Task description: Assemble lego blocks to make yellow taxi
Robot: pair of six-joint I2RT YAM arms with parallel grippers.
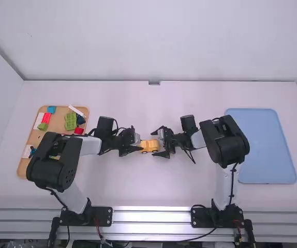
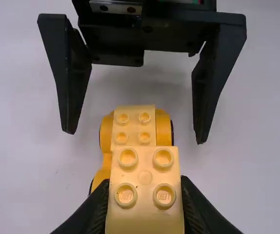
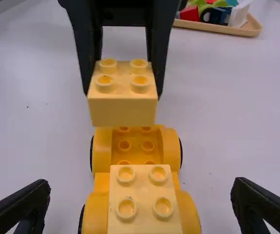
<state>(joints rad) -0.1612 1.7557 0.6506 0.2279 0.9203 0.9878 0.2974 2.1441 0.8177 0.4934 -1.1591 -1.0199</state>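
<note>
My left gripper [image 1: 137,143] is just left of the yellow car base [image 1: 149,146] at the table's middle. In the left wrist view my left gripper [image 2: 145,195] is shut on a yellow block [image 2: 145,191]. The right wrist view has that held block [image 3: 123,97] above the far end of the car base [image 3: 136,146]. Another yellow block [image 3: 145,200] sits on the base's near end. My right gripper [image 1: 161,142] is at the base's right side; in its wrist view the right gripper [image 3: 140,207] stands open, its fingers apart on both sides of the base.
A wooden tray [image 1: 23,168] with red, green, blue and white blocks lies at the left, partly under the left arm. A blue tray [image 1: 262,147] lies at the right, beside the right arm.
</note>
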